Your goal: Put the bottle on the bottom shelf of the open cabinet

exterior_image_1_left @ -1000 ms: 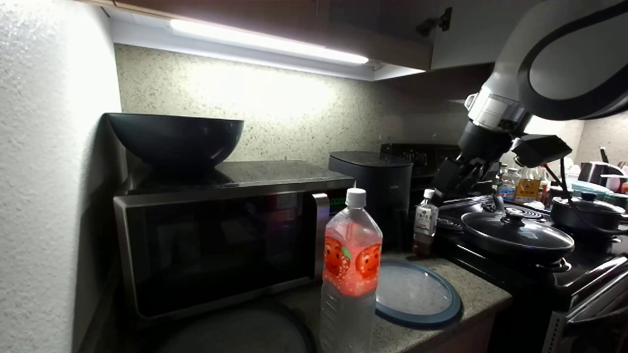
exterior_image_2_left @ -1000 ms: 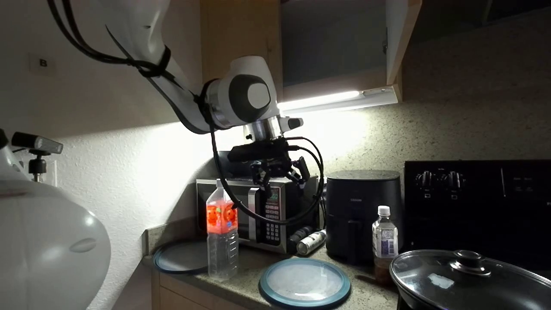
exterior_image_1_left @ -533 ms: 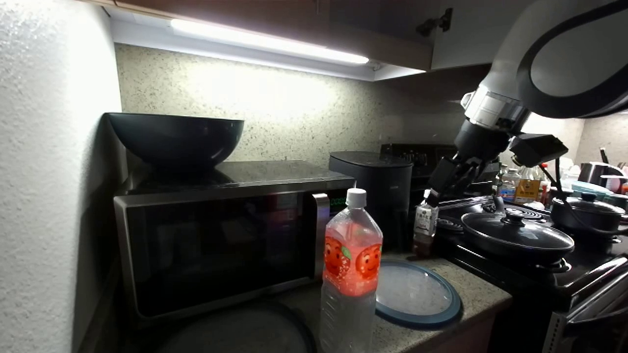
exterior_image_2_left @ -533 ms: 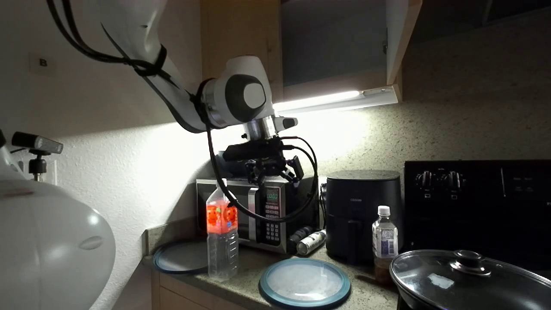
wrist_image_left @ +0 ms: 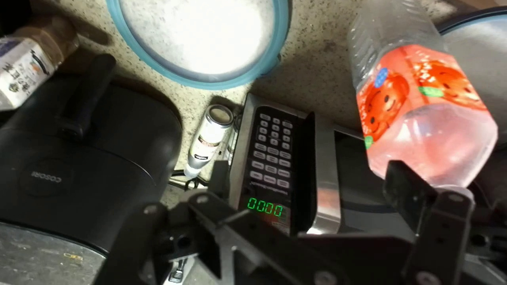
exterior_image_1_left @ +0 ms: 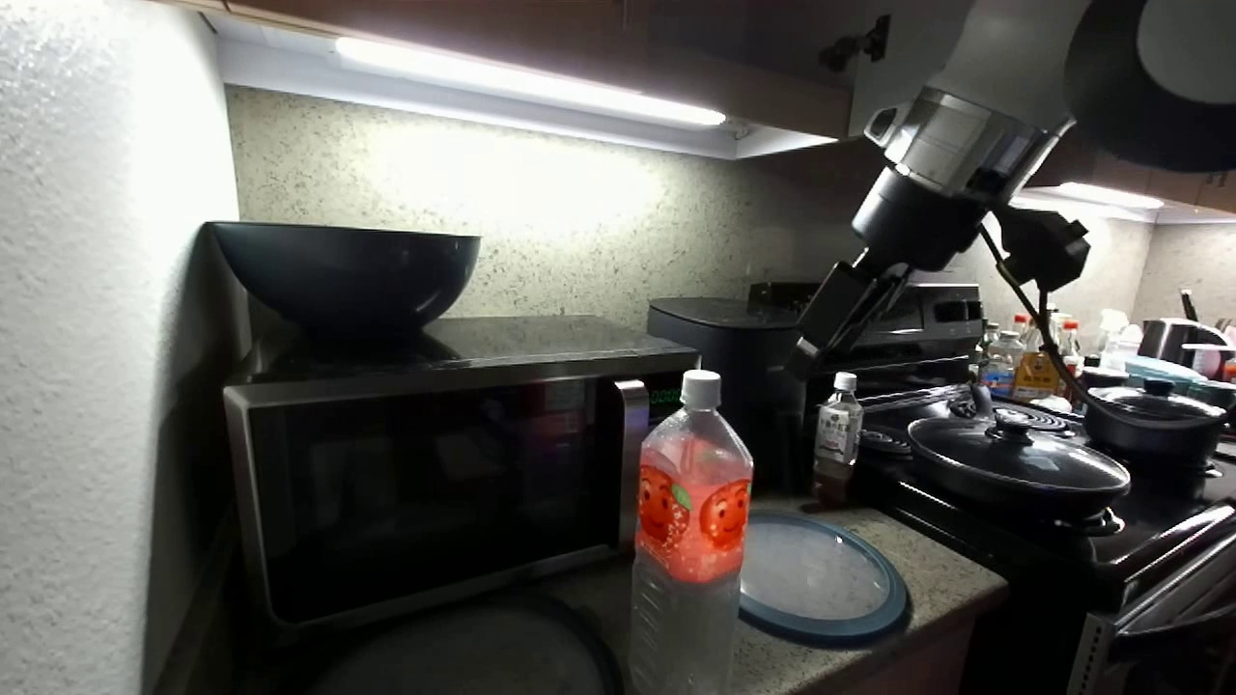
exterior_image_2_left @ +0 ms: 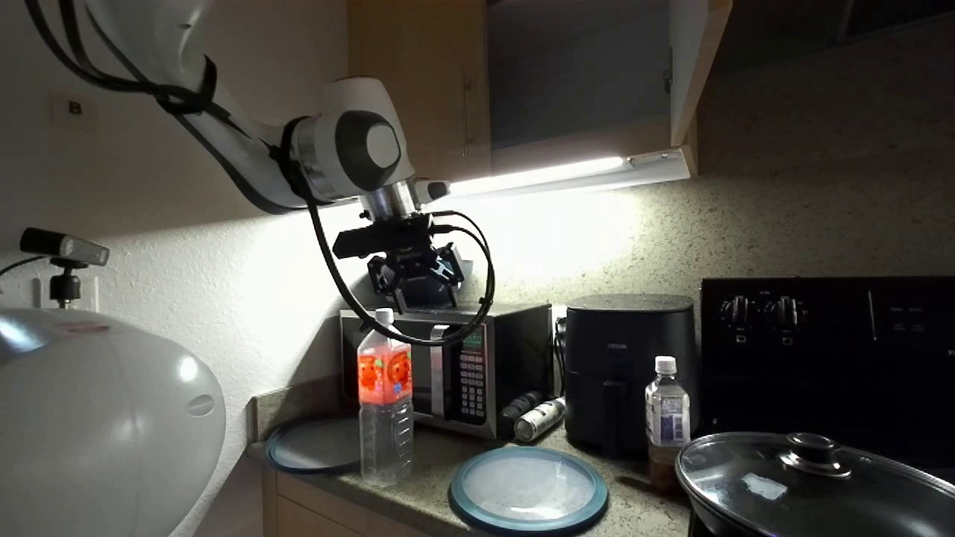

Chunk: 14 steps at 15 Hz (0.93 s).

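In an exterior view, large bottle (exterior_image_2_left: 386, 403) upright on counter (exterior_image_2_left: 431, 462) at left, near side of microwave (exterior_image_2_left: 471, 380), small bottle (exterior_image_2_left: 668, 414) at right, brown liquid (exterior_image_2_left: 663, 464) inside, open cabinet (exterior_image_2_left: 589, 93) above, my claw (exterior_image_2_left: 427, 298) tilted downward, jaws spread apart.

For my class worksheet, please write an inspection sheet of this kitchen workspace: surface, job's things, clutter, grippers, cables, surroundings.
Surface: speckled counter, partly in shadow.
Job's things: large bottle upright on the counter, capped; open cabinet above, its bottom shelf showing only a front edge.
Clutter: blue-rimmed disc, another disc, small capped bottle, white can on its side.
Grippers: one gripper, open; nothing seen in its grasp.
Cables: black cable loops below the gripper, crossing the large bottle's upper part in an exterior view; contact cannot be told.
Surroundings: microwave with dark bowl on top, air fryer, stove, lidded pan, lit light strip.
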Available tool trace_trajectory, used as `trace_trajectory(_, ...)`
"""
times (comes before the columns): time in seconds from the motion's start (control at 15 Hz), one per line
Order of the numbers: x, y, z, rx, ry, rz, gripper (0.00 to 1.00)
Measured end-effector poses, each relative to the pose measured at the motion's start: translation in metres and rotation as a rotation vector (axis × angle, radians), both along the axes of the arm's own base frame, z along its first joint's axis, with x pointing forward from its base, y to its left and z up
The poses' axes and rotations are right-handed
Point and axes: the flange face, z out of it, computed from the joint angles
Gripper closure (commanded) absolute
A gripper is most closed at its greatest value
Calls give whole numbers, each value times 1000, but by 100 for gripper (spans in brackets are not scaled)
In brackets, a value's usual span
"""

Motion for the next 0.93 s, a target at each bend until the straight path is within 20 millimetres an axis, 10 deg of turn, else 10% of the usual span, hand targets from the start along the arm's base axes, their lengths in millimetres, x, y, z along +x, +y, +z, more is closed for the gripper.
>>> trace_trajectory(0.93, -19, 55, 10, -29, -37, 137, 0)
